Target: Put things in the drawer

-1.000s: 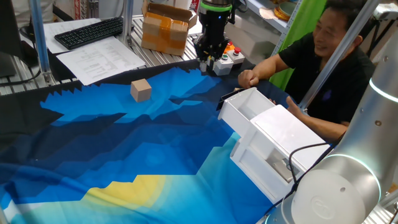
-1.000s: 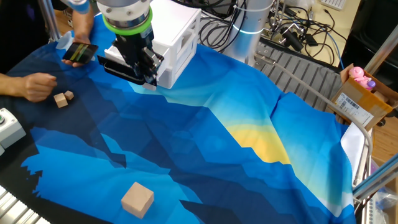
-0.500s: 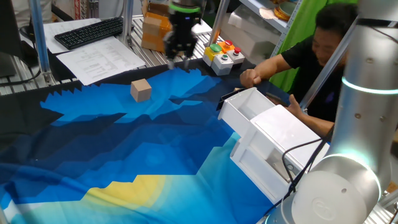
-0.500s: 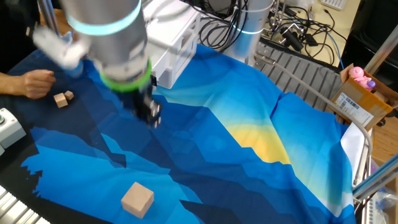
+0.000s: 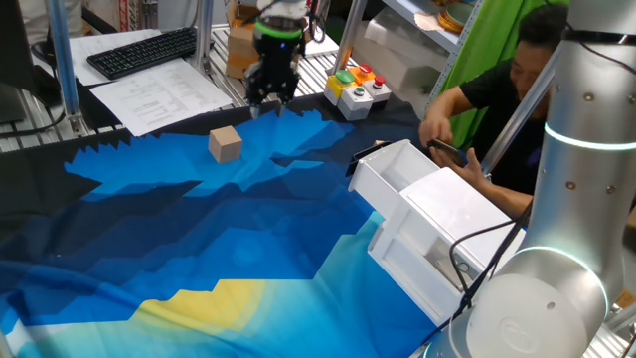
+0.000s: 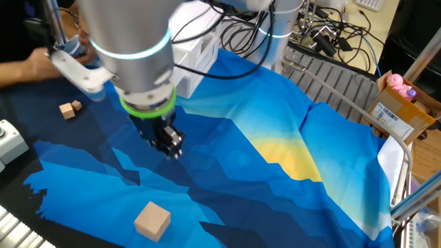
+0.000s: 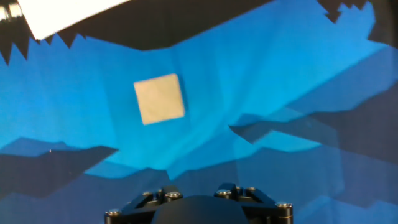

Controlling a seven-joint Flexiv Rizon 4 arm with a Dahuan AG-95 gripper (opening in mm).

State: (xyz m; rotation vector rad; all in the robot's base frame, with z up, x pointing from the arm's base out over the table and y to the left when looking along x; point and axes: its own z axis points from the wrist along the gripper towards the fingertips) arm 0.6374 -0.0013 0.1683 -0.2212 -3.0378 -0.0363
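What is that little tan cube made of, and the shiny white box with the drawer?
The tan cube looks like plain unpainted wood: matte, pale, sharp-edged. The white drawer cabinet seems plastic or painted board: smooth, glossy, reflecting light. Neither can be told for certain.

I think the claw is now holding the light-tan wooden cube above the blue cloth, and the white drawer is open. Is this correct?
Not quite. The claw holds nothing: the light-tan wooden cube lies on the blue cloth, apart from the claw. The other fixed view shows this clearly, and the hand view shows the cube lying alone on the cloth. The white drawer is indeed open.
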